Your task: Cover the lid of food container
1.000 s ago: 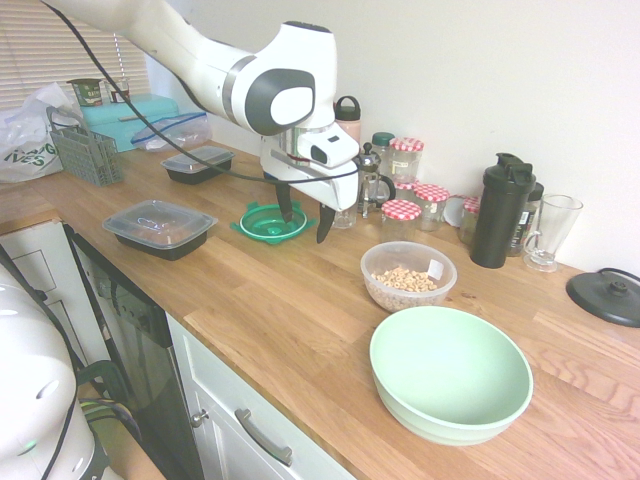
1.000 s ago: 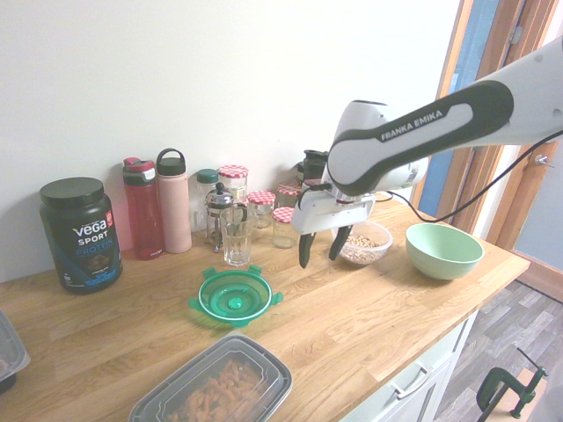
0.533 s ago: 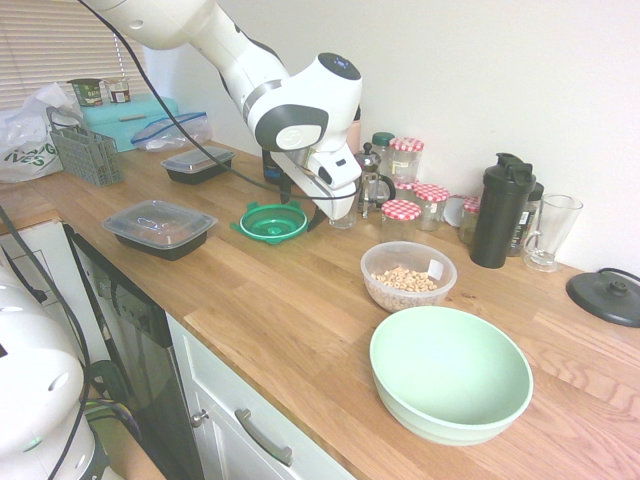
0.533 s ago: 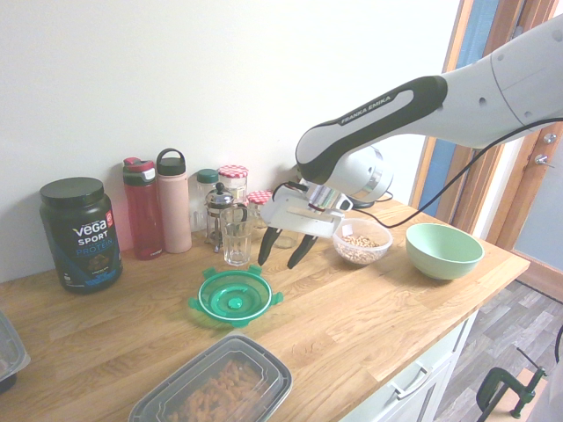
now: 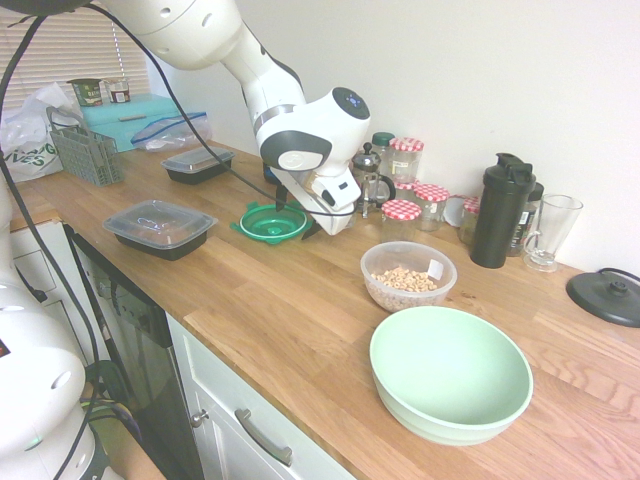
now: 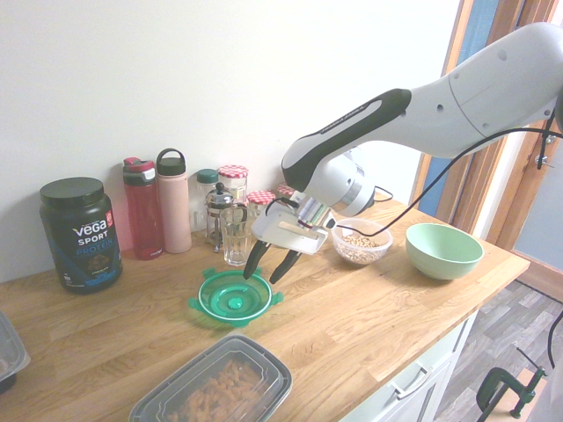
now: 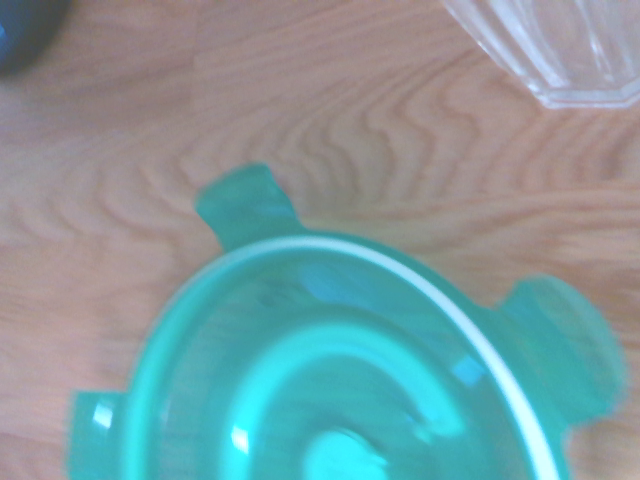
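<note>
On the wooden counter (image 6: pixel 369 325), the gripper (image 6: pixel 267 266) hangs tilted downward just above the far rim of the lid (image 6: pixel 234 297), its two dark fingers (image 6: pixel 253 260) spread wide apart with nothing between them. Whether a fingertip touches the lid's rim cannot be told; the hand holds nothing. From the first exterior view the gripper (image 5: pixel 300 222) is mostly hidden behind the arm's white wrist, beside the lid (image 5: pixel 270 222). The wrist view shows the lid (image 7: pixel 330 390) close and blurred, with its snap tabs, a white curved line and bare wood around it. The lid lies flat with its hollow side up, near a clear drinking glass (image 6: pixel 236 236). The food container (image 5: pixel 408 275), filled with beige pieces, stands uncovered well apart from the lid, next to a mint-green bowl (image 5: pixel 450 372).
</note>
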